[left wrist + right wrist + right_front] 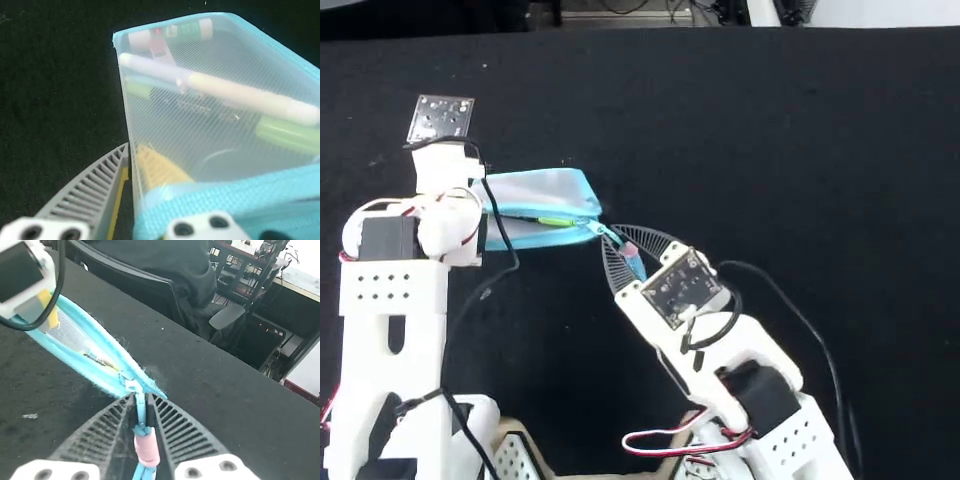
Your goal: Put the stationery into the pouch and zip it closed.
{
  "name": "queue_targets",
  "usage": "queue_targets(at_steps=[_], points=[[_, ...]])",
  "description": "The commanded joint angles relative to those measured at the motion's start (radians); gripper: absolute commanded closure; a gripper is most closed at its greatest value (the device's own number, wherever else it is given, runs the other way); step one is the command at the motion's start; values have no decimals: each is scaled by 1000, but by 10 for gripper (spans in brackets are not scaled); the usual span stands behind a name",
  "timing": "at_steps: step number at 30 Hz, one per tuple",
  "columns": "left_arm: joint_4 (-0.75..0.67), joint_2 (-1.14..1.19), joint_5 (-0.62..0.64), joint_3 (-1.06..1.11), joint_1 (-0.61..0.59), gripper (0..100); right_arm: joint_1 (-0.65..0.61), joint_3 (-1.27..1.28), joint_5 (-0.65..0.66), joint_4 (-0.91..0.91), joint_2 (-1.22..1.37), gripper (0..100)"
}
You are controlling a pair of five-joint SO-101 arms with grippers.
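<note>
I have the pouch (pixel 535 205) held up above the black desk (pixel 770 150), with an arm at each of its ends. My left pincer (pixel 134 165) is clamped on the end of the pouch opposite the zip slider. One ribbed grey finger (pixel 95 180) lies against the outside of the pouch. The yellow pad of the other finger shows through the clear mesh wall just beside the teal edge.

Inside the pouch I can see the stationery: a long white marker (pixel 225 87) lying across the middle, a green pen (pixel 290 132) just beside it, and some smaller capped pieces near the far edge.

At the pouch's other end, my right pincer (pixel 142 402) is closed on the blue pull cord (pixel 141 420). The cord runs straight out from the slider (pixel 131 385), and a pink bead (pixel 146 450) sits on it between the fingers. The slider sits at that corner of the pouch, just ahead of the fingertips. I cannot tell from here whether the zip line behind the slider is fully shut.
</note>
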Motion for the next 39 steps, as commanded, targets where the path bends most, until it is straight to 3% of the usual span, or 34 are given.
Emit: queue_targets(at_steps=[1, 5, 8, 12, 25, 29, 35, 39], points=[[54, 14, -2, -113, 5, 970, 15, -130, 11, 20, 50, 988], [193, 23, 57, -297, 4, 965, 15, -223, 11, 20, 182, 988], [245, 25, 97, -381, 4, 894, 20, -308, 11, 21, 275, 988], [250, 15, 103, -449, -2, 834, 21, -390, 11, 21, 360, 988], [269, -11, 100, -700, -5, 834, 23, -653, 11, 23, 587, 988], [275, -29, 97, -694, -8, 834, 23, -777, 12, 74, 708, 988], [284, -80, 97, -661, -122, 834, 58, -891, 55, 118, 809, 988], [388, -169, 95, -650, -151, 834, 66, -914, 54, 118, 819, 988]])
